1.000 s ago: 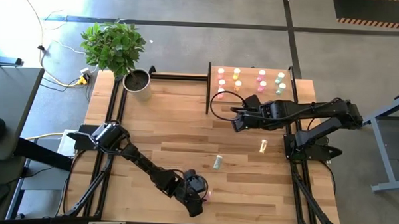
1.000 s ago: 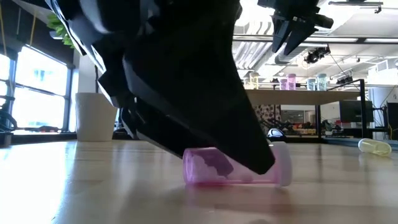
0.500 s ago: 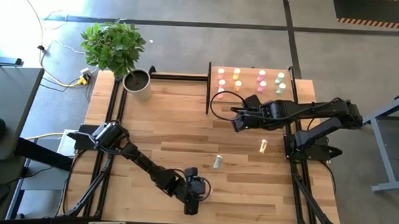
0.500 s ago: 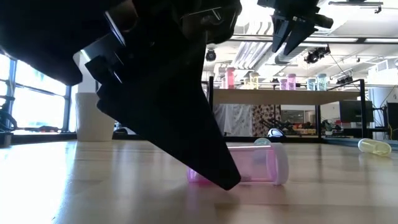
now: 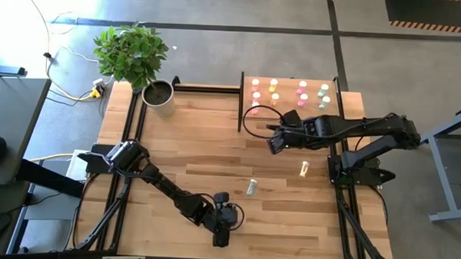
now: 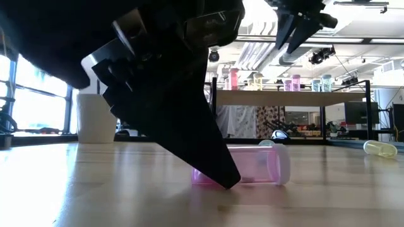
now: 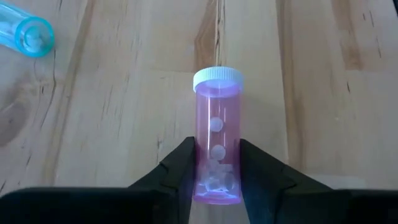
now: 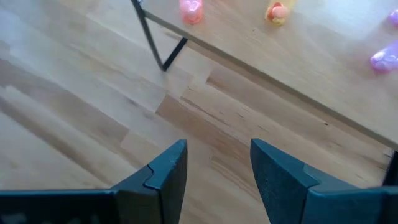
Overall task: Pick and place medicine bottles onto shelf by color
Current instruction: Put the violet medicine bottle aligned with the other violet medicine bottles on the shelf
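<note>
The left claw [image 7: 216,177] is clenched on the lying translucent pink medicine bottle [image 7: 216,143], white cap pointing away; the light-wood shelf [image 5: 289,108] stands far right, beside the released right claw [image 8: 217,165].

We are counting three medicine bottles lying on the tabletop: one pink bottle [image 7: 217,155], one pale blue-green bottle [image 5: 251,187] and one yellow bottle [image 5: 304,169]. We are seeing one shelf [image 5: 289,91], carrying four columns of standing bottles [image 5: 302,85], at least two to a column; their exact total is too small for us to tell. We are also counting two arms with two grippers, the left gripper [image 5: 220,238] and the right gripper [image 5: 274,142], and one potted plant [image 5: 132,53].
</note>
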Available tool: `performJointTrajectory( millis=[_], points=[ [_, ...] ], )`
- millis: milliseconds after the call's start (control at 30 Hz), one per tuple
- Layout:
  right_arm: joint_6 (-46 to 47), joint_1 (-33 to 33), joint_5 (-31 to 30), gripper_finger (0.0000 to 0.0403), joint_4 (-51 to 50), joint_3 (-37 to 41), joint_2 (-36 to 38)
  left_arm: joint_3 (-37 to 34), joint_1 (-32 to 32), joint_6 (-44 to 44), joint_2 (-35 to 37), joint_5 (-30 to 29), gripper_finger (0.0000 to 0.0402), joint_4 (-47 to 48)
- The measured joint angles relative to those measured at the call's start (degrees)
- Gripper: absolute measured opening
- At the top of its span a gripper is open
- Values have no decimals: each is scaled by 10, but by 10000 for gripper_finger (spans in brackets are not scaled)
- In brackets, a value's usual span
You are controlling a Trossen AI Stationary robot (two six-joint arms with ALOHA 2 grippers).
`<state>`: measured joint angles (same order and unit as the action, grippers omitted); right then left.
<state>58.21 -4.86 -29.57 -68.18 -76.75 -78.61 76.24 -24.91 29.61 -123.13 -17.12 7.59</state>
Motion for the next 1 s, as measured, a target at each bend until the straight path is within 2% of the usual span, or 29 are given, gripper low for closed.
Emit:
performJointTrajectory(
  millis=[267, 500, 1000],
  points=[
    [-2, -7, 43, 167, 33, 0, 57, -1, 31, 2, 31, 28, 98, -22],
    [-1, -13, 80, 167, 64, 0, 94, 1, 73, -55, 63, 44, 98, -81],
    [13, -13, 86, 167, 83, -1, 109, 0, 177, -156, 147, 245, 97, -184]
  ],
)
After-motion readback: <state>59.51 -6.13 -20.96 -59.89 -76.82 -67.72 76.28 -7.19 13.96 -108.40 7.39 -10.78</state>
